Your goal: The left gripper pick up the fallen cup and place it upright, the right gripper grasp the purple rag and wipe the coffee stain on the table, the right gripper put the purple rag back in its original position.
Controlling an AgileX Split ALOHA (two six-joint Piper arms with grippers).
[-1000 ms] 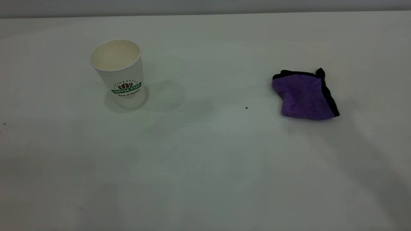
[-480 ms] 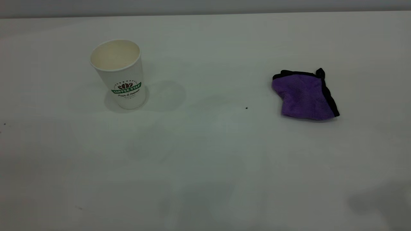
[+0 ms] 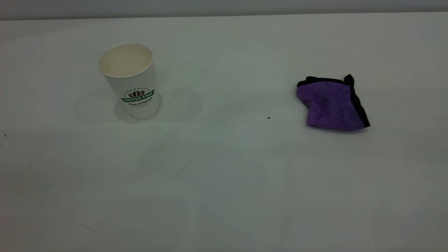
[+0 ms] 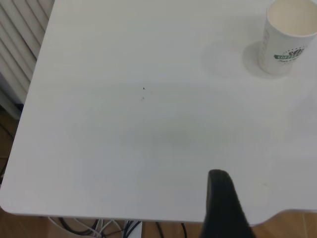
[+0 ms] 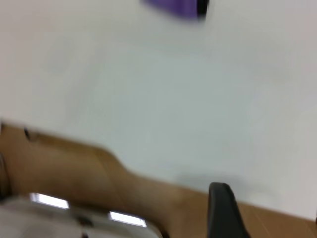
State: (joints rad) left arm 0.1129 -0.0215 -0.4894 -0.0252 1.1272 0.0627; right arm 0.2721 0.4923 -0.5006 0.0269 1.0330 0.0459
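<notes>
The cup (image 3: 131,79) stands upright on the table (image 3: 224,175) at the back left, its green logo facing the exterior view; the left wrist view shows the cup (image 4: 289,37) far off. The purple rag (image 3: 330,104) lies crumpled at the right, and a strip of the purple rag (image 5: 178,6) shows in the right wrist view. No coffee stain is in view. Neither arm appears in the exterior view. My left gripper (image 4: 223,203) hangs over the table's near edge, far from the cup. My right gripper (image 5: 223,210) is beyond the table edge, over the floor, far from the rag.
A tiny dark speck (image 3: 268,118) sits between cup and rag. The table edge (image 4: 148,215) with cables and brown floor below shows in the left wrist view. Brown floor (image 5: 74,163) and a metal base lie beside the table in the right wrist view.
The dark shadow across the table's lower right has shrunk and gone from the exterior view. Cup and rag have not moved.
</notes>
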